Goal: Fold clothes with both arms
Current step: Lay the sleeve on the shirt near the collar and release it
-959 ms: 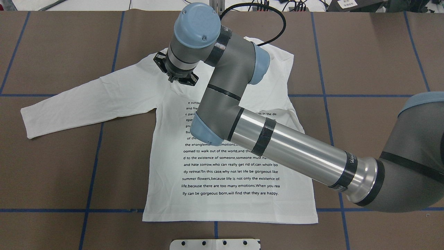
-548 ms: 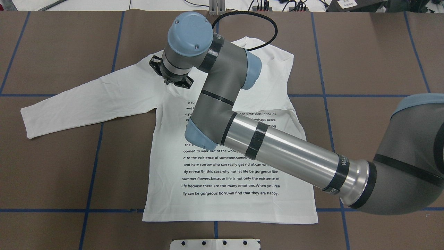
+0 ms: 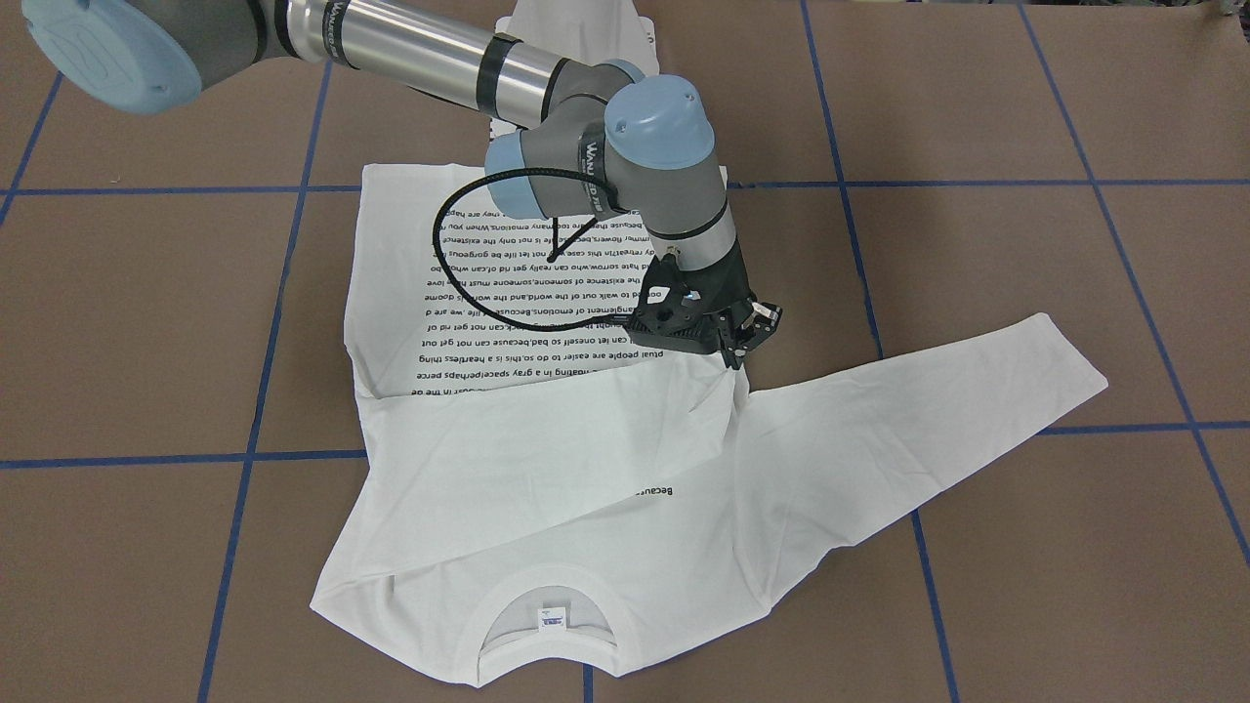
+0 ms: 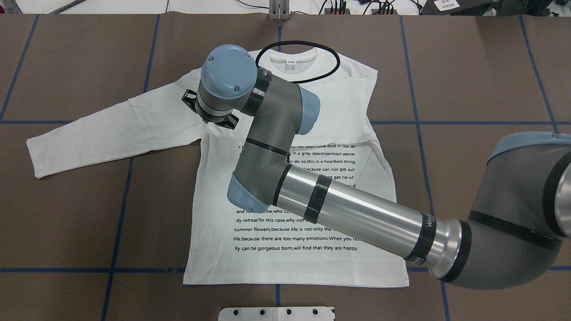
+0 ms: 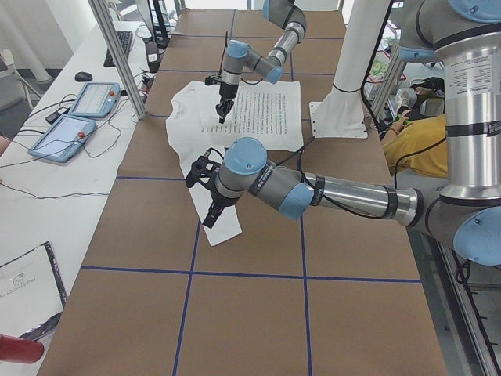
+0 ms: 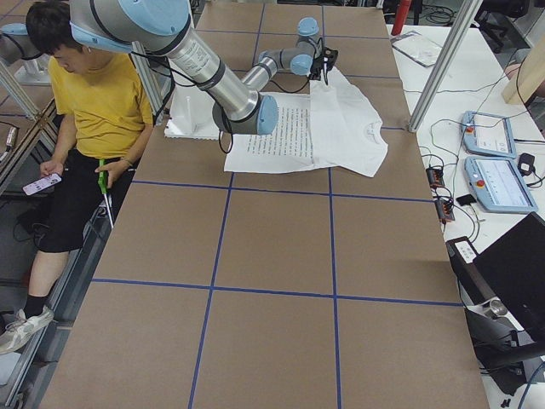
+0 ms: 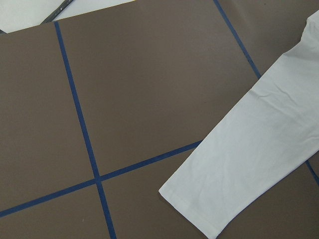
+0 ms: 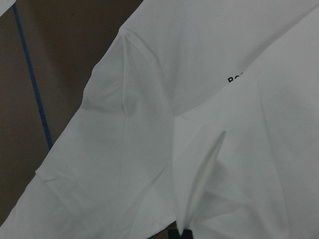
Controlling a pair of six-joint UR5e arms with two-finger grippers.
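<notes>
The white long-sleeved T-shirt lies flat, text side up, with its collar at the far side. Its left sleeve stretches out to the left. Another part of it is folded across the chest. My right gripper reaches across to the left armpit and is shut on a pinched ridge of shirt fabric. My left gripper shows only in the exterior left view, above the sleeve's cuff. It is open.
Blue tape lines divide the brown table. A white plate with holes sits at the near edge. The white pedestal stands by the shirt's hem. A person in yellow sits beside the table. Tablets lie past the far edge.
My right arm has moved left and back toward the robot with the pinched fabric. This has uncovered the collar and more lines of text.
</notes>
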